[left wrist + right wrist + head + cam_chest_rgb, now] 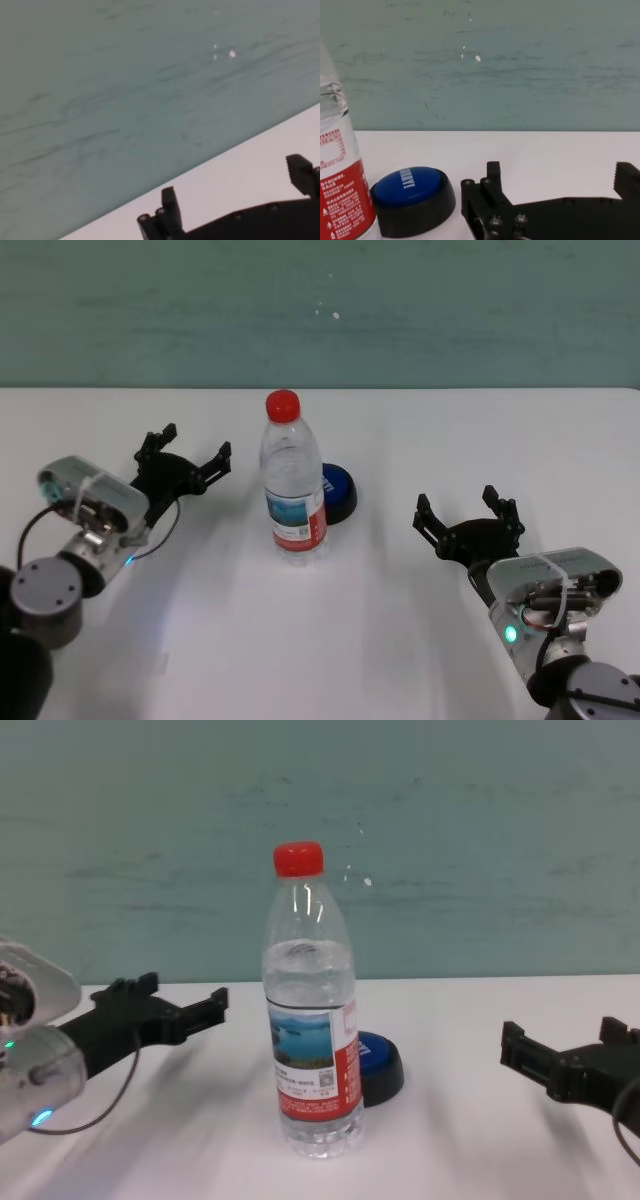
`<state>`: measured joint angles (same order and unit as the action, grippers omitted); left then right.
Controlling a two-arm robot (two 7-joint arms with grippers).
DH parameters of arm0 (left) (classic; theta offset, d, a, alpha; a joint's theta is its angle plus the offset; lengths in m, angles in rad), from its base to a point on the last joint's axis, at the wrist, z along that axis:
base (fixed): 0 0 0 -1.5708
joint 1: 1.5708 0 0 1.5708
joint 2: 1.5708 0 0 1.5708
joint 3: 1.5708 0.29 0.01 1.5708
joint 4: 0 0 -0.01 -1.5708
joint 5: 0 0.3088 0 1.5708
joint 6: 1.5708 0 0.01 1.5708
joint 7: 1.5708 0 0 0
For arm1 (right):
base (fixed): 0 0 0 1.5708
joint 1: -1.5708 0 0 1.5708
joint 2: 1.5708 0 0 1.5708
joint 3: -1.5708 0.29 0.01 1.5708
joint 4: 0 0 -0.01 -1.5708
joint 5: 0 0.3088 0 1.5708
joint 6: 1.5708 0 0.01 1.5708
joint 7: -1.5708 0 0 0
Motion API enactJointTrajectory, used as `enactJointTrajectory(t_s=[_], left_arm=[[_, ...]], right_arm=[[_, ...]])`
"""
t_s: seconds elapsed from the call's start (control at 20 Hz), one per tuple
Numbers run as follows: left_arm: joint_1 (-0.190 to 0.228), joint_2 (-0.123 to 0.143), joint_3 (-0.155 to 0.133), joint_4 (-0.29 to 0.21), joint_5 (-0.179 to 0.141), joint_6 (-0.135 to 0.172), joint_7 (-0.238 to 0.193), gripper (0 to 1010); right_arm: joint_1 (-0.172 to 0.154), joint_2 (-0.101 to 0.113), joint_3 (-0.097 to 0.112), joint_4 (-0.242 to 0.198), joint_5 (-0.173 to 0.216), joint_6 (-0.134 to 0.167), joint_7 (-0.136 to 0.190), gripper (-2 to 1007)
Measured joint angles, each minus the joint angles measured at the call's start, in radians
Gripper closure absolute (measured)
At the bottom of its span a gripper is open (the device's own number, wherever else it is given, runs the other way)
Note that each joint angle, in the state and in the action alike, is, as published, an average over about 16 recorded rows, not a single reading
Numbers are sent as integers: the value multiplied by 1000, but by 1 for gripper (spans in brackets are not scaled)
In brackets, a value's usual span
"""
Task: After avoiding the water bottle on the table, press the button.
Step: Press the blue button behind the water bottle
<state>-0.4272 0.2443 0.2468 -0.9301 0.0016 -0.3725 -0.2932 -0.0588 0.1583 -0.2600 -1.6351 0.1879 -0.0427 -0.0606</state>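
- Water bottle (294, 485) stands mid-bench (400, 640); button (338, 491) sits touching it at two o'clock.
- Right hand (468, 515), spread and empty, should arc in from three o'clock.
- Left hand (186, 456) moves spread, nine o'clock.

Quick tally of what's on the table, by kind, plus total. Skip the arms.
Water bottle: 1
Button: 1
Total: 2, both on the table.
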Motion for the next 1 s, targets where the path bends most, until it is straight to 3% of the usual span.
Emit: enactJointTrajectory(t_s=[0.3,0.7,1.0], left_arm=[[91,17,-35,-140,21,73,54,10],[267,35,-62,-392,57,173,98,10],[390,33,-69,-543,88,220,123,10]], right_arm=[[0,0,0,0,0,0,0,1],[0,0,0,0,0,0,0,1],[0,0,0,0,0,0,0,1]])
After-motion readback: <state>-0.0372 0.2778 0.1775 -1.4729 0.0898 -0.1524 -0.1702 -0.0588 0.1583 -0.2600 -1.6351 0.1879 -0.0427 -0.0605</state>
